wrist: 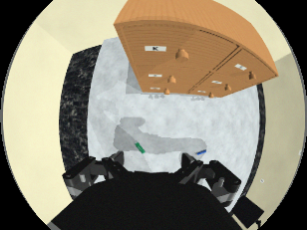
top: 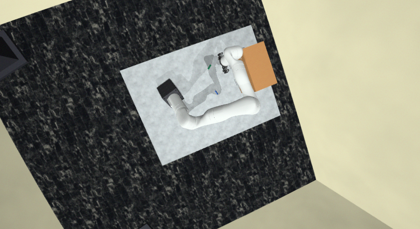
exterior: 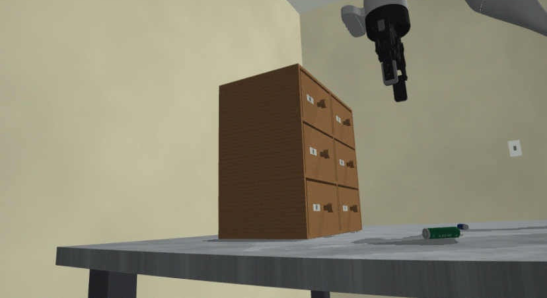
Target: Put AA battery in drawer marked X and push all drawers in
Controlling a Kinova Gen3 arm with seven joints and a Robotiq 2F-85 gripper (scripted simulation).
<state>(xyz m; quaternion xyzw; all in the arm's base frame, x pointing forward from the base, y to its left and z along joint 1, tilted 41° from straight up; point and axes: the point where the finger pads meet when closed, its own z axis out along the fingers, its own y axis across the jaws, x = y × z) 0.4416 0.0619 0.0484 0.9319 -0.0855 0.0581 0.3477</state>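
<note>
The brown chest [top: 259, 65] [exterior: 261, 154] [wrist: 199, 14] stands upright with two columns of drawers, all pushed in. Each drawer has a knob and a small white label. The upper left drawer [exterior: 316, 117] [wrist: 164, 61] is marked K; the other labels are too small to read, so I cannot tell which is X. A green battery [top: 209, 67] [exterior: 442, 232] [wrist: 140, 147] and a blue battery [top: 216, 92] [exterior: 461, 226] [wrist: 201, 152] lie apart on the table; their type is unreadable. My gripper [top: 222, 62] [exterior: 395, 87] [wrist: 153, 159] is open and empty, high in front of the chest's front.
The pale table [top: 152, 139] [exterior: 152, 254] [wrist: 234, 118] carries everything. The chest stands by one of its short edges. The arm's dark base block [top: 168, 87] [wrist: 247, 211] is toward the opposite end. The arm's links pass over the table beside the blue battery.
</note>
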